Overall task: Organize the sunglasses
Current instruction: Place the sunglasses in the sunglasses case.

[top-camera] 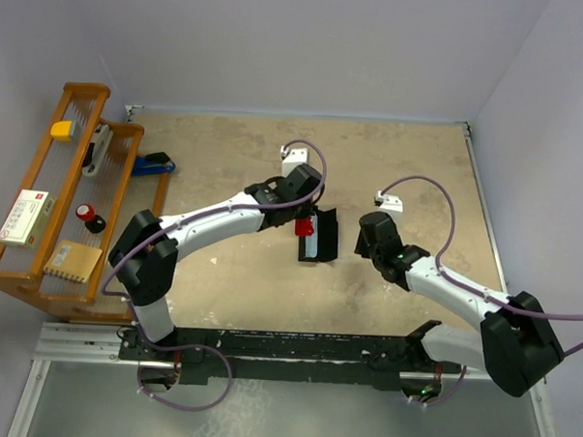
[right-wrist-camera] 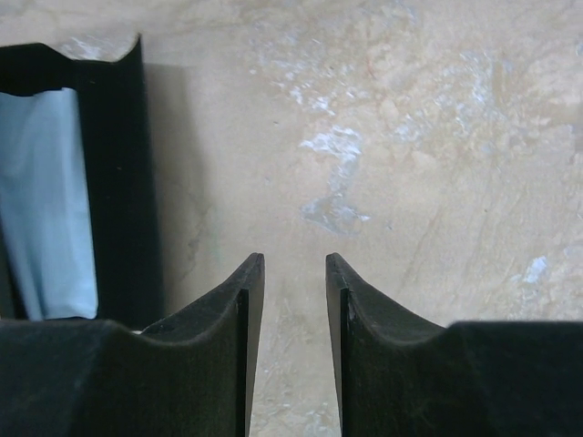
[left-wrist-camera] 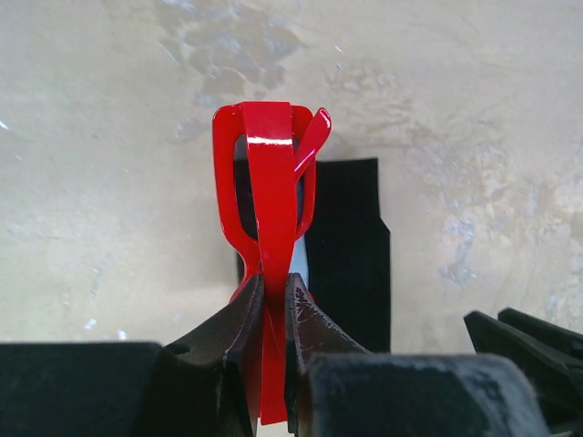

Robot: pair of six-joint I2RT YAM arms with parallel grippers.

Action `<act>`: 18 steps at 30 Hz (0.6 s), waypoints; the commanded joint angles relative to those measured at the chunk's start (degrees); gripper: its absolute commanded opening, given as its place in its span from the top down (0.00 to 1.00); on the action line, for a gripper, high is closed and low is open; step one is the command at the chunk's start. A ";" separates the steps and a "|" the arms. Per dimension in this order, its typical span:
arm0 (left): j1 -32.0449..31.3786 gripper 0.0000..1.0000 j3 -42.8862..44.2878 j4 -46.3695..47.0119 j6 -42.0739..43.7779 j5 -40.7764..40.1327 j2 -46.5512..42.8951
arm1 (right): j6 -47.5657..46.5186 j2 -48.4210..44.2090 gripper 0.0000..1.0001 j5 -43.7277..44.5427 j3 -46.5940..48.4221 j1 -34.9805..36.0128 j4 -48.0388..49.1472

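The sunglasses [left-wrist-camera: 269, 182] are clamped in the left gripper [left-wrist-camera: 273, 309] over the black case [left-wrist-camera: 351, 246]; the right gripper [right-wrist-camera: 294, 273] is held partly open, empty.

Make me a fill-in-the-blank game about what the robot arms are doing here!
1. The left pincer is shut on the ____ sunglasses.
2. Inside the black case lies a light ____ cloth.
3. The right pincer is open and holds ____.

Missing words: red, blue, nothing.
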 commanded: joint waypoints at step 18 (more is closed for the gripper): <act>-6.94 1.00 -6.93 15.84 -8.49 -6.04 2.19 | 2.61 -3.73 0.63 0.15 -3.18 -1.03 -0.40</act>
